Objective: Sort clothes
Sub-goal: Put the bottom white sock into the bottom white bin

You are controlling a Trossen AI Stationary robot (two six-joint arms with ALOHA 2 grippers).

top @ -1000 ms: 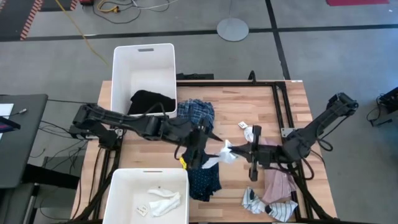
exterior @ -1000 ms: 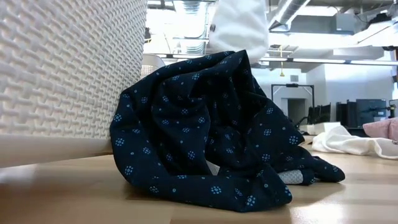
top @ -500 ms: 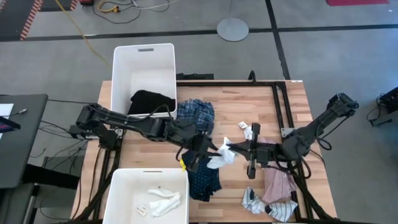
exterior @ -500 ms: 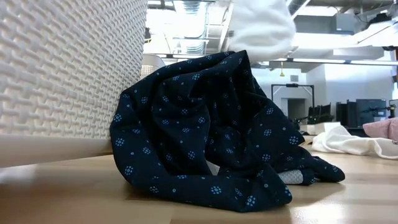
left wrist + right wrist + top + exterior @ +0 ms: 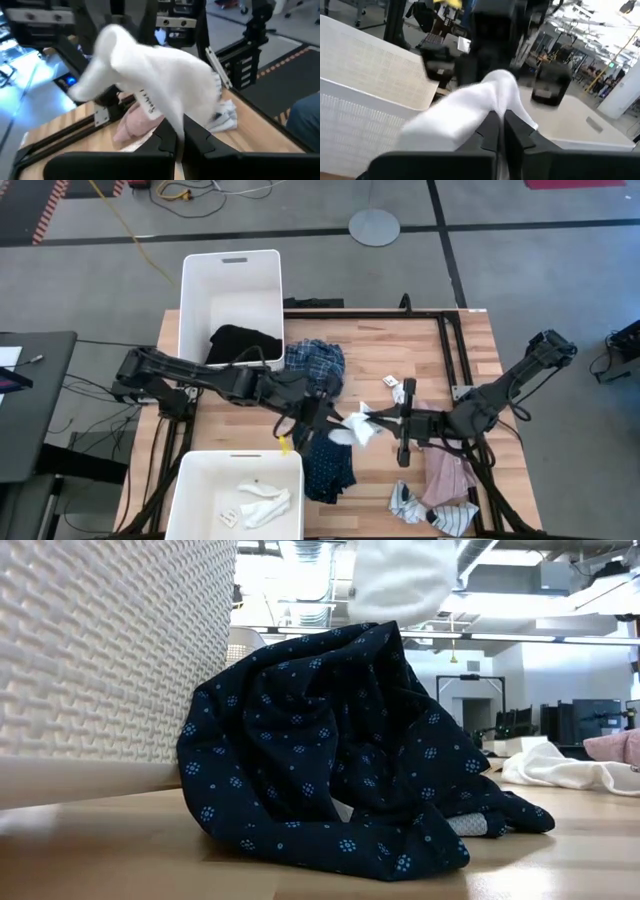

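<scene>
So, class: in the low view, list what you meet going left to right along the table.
White bin → navy dotted piece → white cloth → pink shirt at the right edge.
</scene>
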